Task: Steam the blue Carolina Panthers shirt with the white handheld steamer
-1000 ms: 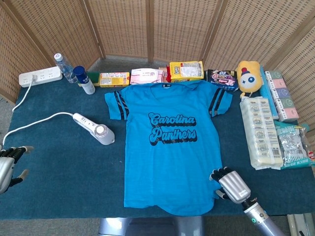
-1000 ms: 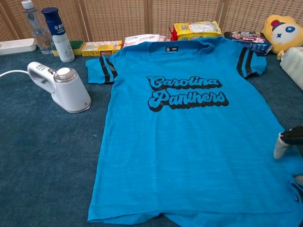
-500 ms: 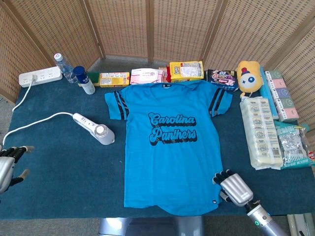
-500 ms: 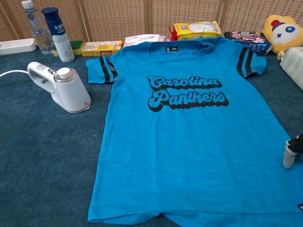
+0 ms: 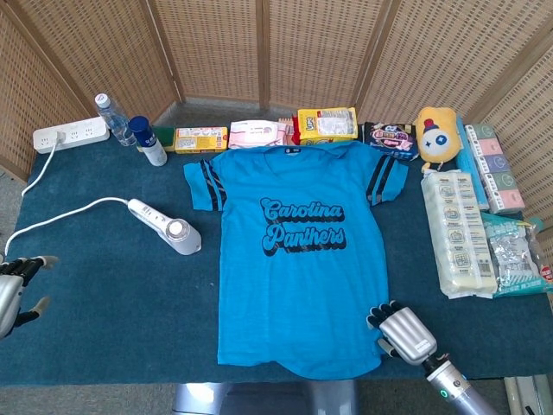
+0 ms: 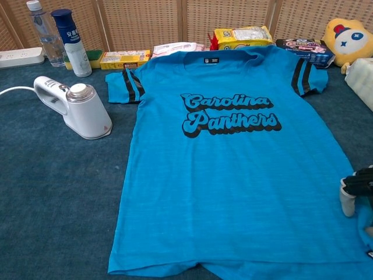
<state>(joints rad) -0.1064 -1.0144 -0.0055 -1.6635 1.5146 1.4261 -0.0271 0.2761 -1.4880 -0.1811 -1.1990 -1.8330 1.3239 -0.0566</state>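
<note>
Steamer (image 5: 167,228) left of centre looks rigid, light, corded: grab its handle; shirt (image 5: 298,251) soft; left hand (image 5: 13,290) and right hand (image 5: 403,330) fingers spread, empty.

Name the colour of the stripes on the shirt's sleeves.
Black stripes on the blue shirt; chest view shows them best.

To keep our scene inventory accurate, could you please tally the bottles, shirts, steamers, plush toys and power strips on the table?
Bottles: 2, a clear water bottle and a blue-capped bottle
Shirts: 1, the blue shirt
Steamers: 1, the white steamer
Plush toys: 1, the yellow plush toy
Power strips: 1, the white power strip
Total: 6
</note>
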